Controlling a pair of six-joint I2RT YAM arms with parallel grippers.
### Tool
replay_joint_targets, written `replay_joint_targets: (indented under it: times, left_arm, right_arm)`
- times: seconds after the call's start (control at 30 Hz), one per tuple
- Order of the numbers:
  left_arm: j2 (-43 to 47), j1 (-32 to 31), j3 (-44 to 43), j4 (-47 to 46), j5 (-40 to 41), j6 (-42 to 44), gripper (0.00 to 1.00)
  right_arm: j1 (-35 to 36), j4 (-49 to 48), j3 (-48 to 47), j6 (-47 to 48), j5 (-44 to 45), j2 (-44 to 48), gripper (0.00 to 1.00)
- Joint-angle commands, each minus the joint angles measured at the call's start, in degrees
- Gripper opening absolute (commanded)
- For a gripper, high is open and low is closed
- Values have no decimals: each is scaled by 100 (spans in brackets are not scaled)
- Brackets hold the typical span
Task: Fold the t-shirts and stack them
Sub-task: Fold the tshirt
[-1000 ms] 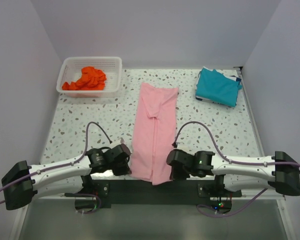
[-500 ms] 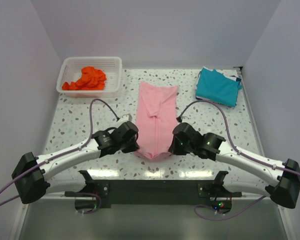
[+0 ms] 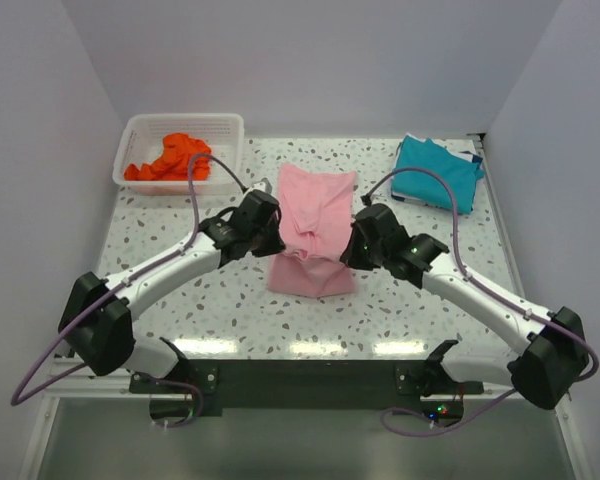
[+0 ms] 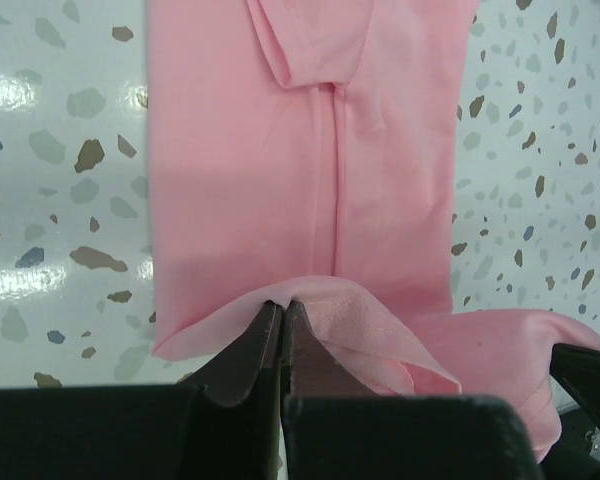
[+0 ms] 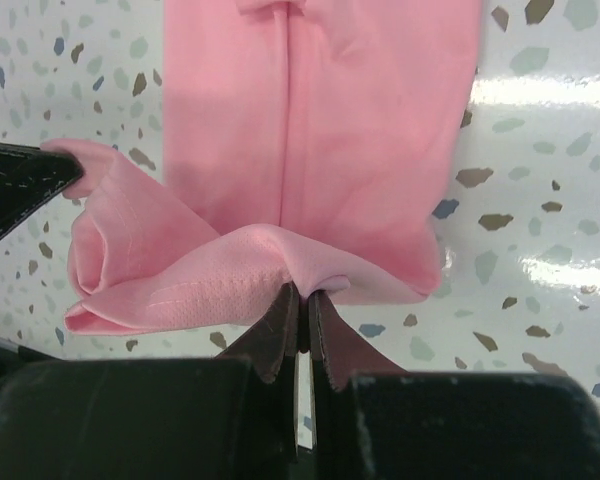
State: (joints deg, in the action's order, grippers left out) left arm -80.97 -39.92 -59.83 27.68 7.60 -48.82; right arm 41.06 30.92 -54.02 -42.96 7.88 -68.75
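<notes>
The left claw (image 4: 282, 312) and right claw (image 5: 300, 297), each pinching the pink t-shirt (image 3: 318, 200) by its near hem, have carried it forward: fold half made.

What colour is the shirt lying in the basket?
Orange-red. The shirt in the white basket shows only in the top view.

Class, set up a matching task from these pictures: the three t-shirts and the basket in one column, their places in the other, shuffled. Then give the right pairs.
Column A
1. pink t-shirt
2. teal t-shirt
3. orange-red t-shirt
4. white basket

Column B
a. far left corner of the table
b. inside the basket
c. middle of the table, near end lifted
d. far right corner

Pairs: 1-c, 2-d, 3-b, 4-a
</notes>
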Motion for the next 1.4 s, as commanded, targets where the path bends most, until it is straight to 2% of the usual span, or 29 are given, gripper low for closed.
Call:
replay_joint_targets:
  times: [0.0,0.2,0.53,0.97,1.37]
  left_arm:
    - [-234,186,-494,-167,-206,373,0]
    - [-639,503,-810,-96,-259,434,0]
    - [-1263,968,-1083,-307,-662,645,0]
    - [-2063,1180,-1435,-395,-997,769,0]
    - [-2546,1276,-1628,-413,-865,768,0]
  right_arm:
    - [-256,-209,-460,428,-146,-314,0]
    - [-782,-323,-820,578,-603,-946,0]
    - [-1144,-288,-1304,807,-779,-1790,0]
    - [-1469,-437,-1374,877,-911,-2432,0]
    - [-1698,-666,-1471,921,-1219,-2986,0]
